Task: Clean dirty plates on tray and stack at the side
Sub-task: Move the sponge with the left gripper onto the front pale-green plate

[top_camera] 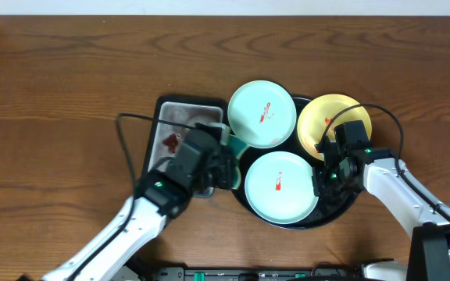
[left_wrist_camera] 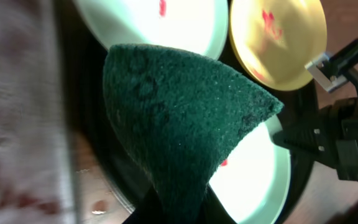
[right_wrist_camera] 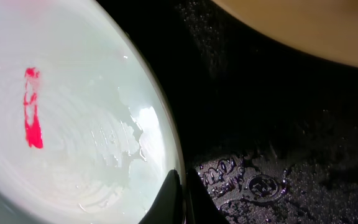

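Note:
The black tray (top_camera: 302,102) holds three plates. One mint plate (top_camera: 262,114) lies at the back, a yellow plate (top_camera: 330,121) at the right and a second mint plate (top_camera: 280,186) at the front, each with a red smear. My right gripper (top_camera: 319,178) is shut on the right rim of the front mint plate (right_wrist_camera: 61,124), one finger above and one below the rim (right_wrist_camera: 184,186). My left gripper (top_camera: 226,160) is shut on a dark green sponge (left_wrist_camera: 179,124), held over the tray's left side between the two mint plates.
A rectangular grey metal tray (top_camera: 180,117) with red-brown stains sits just left of the black tray. The black tray floor (right_wrist_camera: 278,124) is wet. Brown wooden table (top_camera: 69,94) lies all around. Cables run from both arms.

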### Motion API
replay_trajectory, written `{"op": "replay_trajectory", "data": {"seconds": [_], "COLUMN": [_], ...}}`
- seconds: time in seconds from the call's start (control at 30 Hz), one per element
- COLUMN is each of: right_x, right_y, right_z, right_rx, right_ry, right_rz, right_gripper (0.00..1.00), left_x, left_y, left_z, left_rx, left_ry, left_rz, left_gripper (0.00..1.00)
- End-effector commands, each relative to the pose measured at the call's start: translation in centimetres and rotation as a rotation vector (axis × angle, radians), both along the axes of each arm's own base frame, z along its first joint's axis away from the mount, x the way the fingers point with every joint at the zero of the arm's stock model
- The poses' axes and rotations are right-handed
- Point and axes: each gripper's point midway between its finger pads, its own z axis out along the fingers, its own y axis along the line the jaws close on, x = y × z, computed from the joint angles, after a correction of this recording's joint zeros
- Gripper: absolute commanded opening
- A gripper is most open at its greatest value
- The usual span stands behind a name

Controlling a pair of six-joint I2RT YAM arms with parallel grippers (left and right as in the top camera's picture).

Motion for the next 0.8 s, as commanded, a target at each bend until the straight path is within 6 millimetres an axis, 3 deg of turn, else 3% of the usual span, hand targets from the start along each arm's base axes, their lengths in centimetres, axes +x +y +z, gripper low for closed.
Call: {"op": "replay_trajectory", "data": {"seconds": [0.0, 0.23, 0.47, 0.63, 0.77], "right_x": [0.2, 0.2, 0.3, 0.3, 0.4], "right_y": [0.7, 0.7, 0.7, 0.7, 0.7], "right_z": [0.4, 0.4, 0.4, 0.4, 0.4], "right_rx": [0.040, 0.040, 0.040, 0.040, 0.041], "right_ry": [-0.003, -0.003, -0.005, -0.007, -0.009], "right_rz": [0.022, 0.022, 0.022, 0.022, 0.022], "right_gripper": [0.01, 0.01, 0.01, 0.01, 0.01], "left_x": [0.1, -0.3, -0.8, -1.4, -1.1], "left_y": [-3.3, -9.5, -13.1, -13.3, -11.6], "left_z": [-0.4, -2.5, -6.1, -8.3, -10.2], "left_rx": [-0.047, -0.163, -0.225, -0.196, -0.106], "left_ry": [0.036, 0.070, 0.148, 0.191, 0.200], "left_rz": [0.000, -0.028, -0.009, -0.002, 0.061], "left_gripper": [0.07, 0.08, 0.08, 0.08, 0.08]}}
